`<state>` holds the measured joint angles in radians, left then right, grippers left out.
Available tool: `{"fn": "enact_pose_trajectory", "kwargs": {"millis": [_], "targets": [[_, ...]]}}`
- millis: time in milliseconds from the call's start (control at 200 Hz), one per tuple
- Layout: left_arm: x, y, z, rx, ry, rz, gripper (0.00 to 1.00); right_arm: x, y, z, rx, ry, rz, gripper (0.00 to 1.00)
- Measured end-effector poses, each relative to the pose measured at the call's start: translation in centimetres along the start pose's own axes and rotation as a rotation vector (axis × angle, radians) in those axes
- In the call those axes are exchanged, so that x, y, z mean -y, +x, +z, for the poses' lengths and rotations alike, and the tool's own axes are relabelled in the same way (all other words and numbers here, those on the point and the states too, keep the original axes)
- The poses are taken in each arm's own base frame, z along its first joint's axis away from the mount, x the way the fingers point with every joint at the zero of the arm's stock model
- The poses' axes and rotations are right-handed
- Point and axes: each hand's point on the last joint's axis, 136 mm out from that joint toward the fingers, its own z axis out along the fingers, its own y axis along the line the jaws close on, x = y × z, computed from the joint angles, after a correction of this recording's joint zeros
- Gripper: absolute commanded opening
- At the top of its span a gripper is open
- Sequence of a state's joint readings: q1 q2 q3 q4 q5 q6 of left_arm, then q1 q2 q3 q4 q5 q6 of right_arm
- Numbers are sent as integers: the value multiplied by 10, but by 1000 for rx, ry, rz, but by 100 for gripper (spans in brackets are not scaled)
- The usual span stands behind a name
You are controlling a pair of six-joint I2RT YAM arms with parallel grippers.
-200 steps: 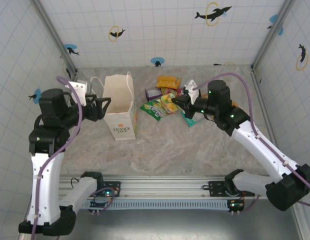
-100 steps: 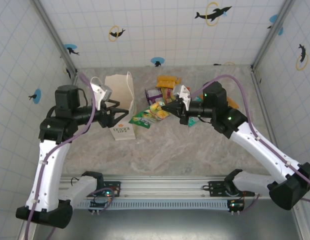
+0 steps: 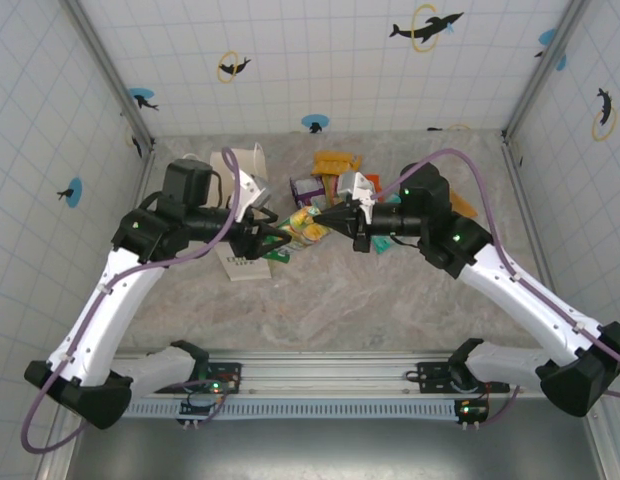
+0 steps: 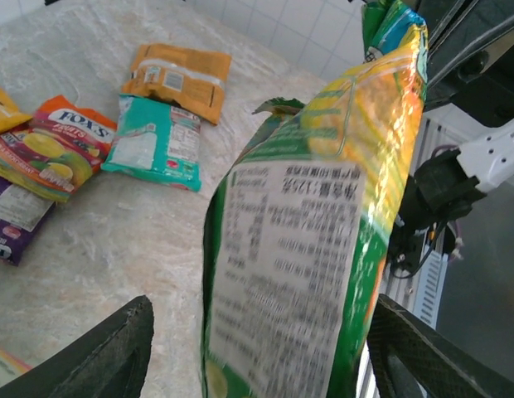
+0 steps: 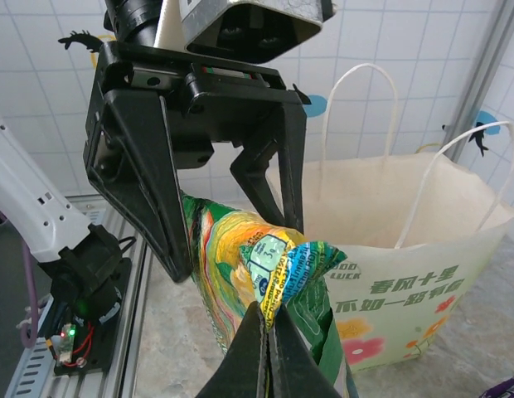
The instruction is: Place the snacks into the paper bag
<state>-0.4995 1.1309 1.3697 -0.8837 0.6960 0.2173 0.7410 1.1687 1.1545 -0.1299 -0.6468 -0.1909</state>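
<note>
Mid-table, two arms meet over one snack. The white paper bag [image 3: 248,165] stands upright at the far left of the marble table [image 3: 340,300], its mouth open and its loop handles up, partly hidden by the left arm that crosses in front of it. Just right of the bag, the left gripper [image 3: 275,237] has its fingers spread wide, one on each side of a green packet [image 3: 300,228] held up off the table. The left wrist view puts that packet [image 4: 315,240] between the two dark fingers [image 4: 108,356], printed back toward the lens; whether either finger touches it is hard to tell. From the right wrist, the left gripper [image 5: 236,240] straddles the packet [image 5: 240,290] from above, with the bag [image 5: 406,249] standing behind it. The right gripper [image 3: 328,217], a little farther right of the bag, is pinched tight on the packet's top edge, its tips [image 5: 265,327] closed on the crimped seal. Other snacks lie flat on the table well right of the bag: a purple packet [image 4: 12,220], a red packet [image 4: 62,141], a teal packet [image 4: 153,141] and an orange packet [image 4: 178,79].
</note>
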Motion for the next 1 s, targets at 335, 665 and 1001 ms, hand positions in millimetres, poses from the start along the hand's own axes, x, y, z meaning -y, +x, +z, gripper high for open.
{"fn": "enact_pose_trajectory", "kwargs": {"millis": [335,665,1001], "targets": [[7,-7,37,-115,-52,119,28,1,3,3,-11,12,-1,0],[1,-7,45,-157,-128,164,13,13,6,2,-32,92,-11,24],[-19,-46,16,16,-335,141,13,36,-4,-52,146,425,-73,65]]}}
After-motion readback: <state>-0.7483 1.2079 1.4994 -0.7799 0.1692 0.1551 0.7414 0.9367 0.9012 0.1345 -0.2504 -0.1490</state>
